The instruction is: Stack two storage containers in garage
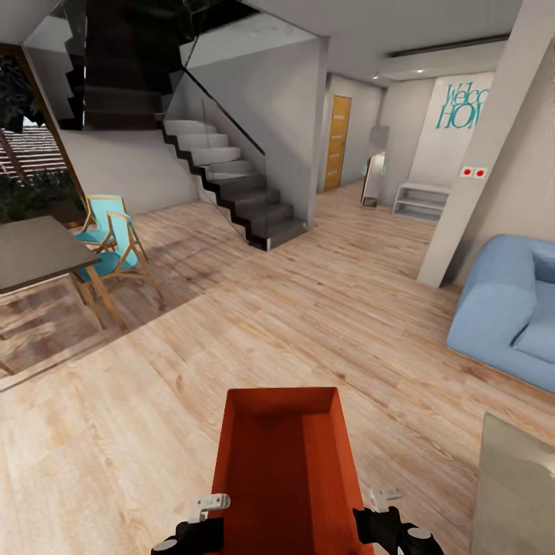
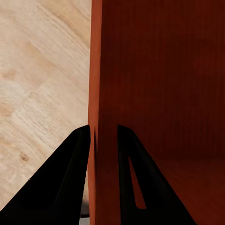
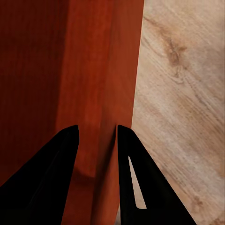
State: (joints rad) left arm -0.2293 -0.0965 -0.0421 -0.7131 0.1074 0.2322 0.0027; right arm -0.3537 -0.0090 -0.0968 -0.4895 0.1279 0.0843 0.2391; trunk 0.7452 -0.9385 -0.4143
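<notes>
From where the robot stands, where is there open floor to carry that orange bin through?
Widest open wood floor runs straight ahead, between the staircase and the blue sofa, towards the wooden door. It is tighter by the table and chairs. Both grippers clamp the storage container.

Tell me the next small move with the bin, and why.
Probably keep both grips shut and drive forward toward the hallway with the wooden door. The left gripper and right gripper each clamp a side wall of the orange-red storage container, and wood plank floor lies below, so this isn't the garage.
</notes>
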